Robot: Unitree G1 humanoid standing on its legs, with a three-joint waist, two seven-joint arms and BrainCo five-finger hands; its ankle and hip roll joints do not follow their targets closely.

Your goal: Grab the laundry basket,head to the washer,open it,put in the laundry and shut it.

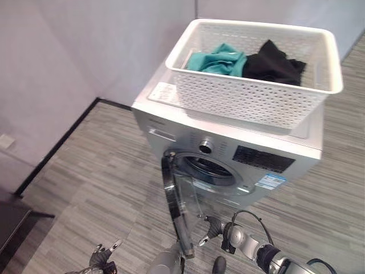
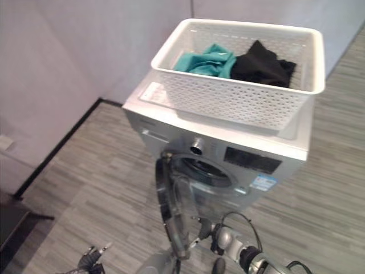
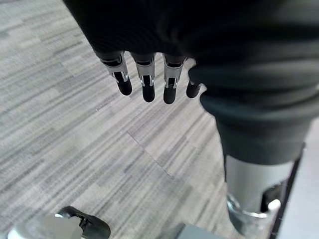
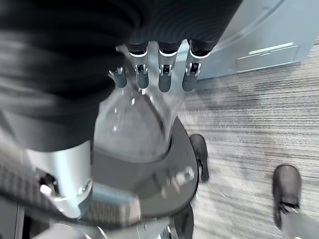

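Note:
A white perforated laundry basket (image 1: 251, 100) stands on top of the silver washer (image 1: 188, 134). A teal cloth (image 1: 219, 60) and a black cloth (image 1: 271, 65) lie in it. The washer's round door (image 1: 174, 205) is swung open toward me, and the dark drum opening (image 1: 208, 168) shows. My right hand (image 1: 214, 228) is low in front of the washer, its straight fingers (image 4: 164, 79) against the inner side of the door glass (image 4: 129, 124). My left hand (image 1: 102, 257) hangs low at the left, open, its fingers (image 3: 147, 79) over the floor and holding nothing.
A pale wall with a black baseboard (image 1: 57, 148) runs along the left and meets the back wall behind the washer. A dark piece of furniture (image 1: 11, 222) sits at the lower left. Grey plank floor (image 1: 102, 188) spreads left of the open door.

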